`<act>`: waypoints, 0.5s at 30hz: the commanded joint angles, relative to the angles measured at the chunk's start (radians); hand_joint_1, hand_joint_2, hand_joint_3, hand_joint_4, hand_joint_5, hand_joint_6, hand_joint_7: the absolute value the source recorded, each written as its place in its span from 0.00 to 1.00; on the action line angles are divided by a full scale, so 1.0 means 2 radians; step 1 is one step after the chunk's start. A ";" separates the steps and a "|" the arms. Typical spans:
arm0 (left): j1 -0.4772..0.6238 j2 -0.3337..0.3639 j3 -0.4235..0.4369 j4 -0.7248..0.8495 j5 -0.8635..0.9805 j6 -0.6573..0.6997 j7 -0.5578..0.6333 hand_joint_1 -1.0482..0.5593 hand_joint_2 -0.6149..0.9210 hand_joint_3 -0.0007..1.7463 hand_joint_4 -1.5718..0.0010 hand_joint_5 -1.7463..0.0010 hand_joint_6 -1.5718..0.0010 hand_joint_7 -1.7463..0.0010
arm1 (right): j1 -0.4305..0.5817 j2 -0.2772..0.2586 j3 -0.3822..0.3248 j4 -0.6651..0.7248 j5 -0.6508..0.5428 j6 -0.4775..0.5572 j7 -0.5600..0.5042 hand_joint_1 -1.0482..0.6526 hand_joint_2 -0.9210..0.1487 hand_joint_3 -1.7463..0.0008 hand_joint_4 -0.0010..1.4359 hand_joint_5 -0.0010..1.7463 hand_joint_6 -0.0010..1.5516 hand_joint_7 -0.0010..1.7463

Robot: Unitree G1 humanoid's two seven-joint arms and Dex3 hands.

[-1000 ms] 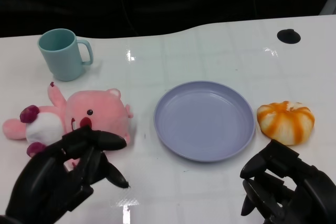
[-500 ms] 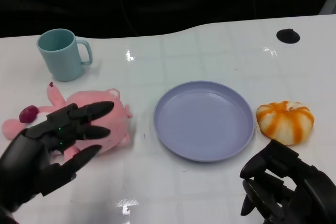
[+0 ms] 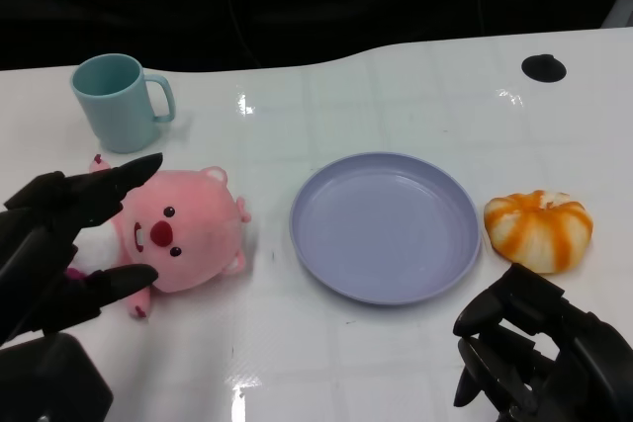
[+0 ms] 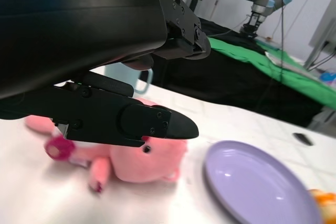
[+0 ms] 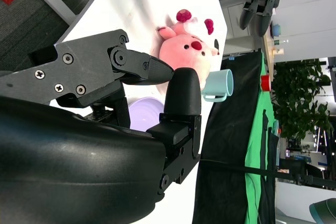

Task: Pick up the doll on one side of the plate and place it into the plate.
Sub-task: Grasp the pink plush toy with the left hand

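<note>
A: What changes in the last second?

B: The left hand point(image 3: 59, 244), nearest the camera and well off to the plate's point(image 3: 385, 225) left, has opened. A second ago its fingers were curled low in front of the doll; half a second ago they lay stretched across the doll's face. Now they are spread wide above the doll's near end, with the reach still under way and the closing not yet begun.

A: And the right hand point(image 3: 539, 355)?

B: It has not shifted: curled in on nothing, just in front of the plate's right edge.

A: Where is the doll point(image 3: 176, 241)?

B: On the table just left of the plate, lying on its back, head toward the plate. Its body end sits below the spread of the left hand; whether the fingers touch it cannot be told.

A: Farther out?

B: An orange-striped plush point(image 3: 538, 229) lies just right of the plate, and a teal mug point(image 3: 117, 102) stands beyond the doll, behind and left of the plate.
</note>
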 commanded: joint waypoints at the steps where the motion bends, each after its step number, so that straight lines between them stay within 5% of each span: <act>1: -0.014 0.022 -0.011 0.004 0.051 0.020 0.015 0.23 0.99 0.02 1.00 0.82 0.89 1.00 | 0.002 -0.006 -0.007 -0.007 0.005 0.003 0.000 0.42 0.00 0.66 0.37 1.00 0.27 0.93; 15: -0.091 0.069 -0.103 0.079 0.215 0.106 -0.015 0.21 1.00 0.01 1.00 0.85 0.88 1.00 | 0.003 -0.004 -0.005 -0.006 0.002 0.002 -0.001 0.42 0.00 0.67 0.38 1.00 0.28 0.93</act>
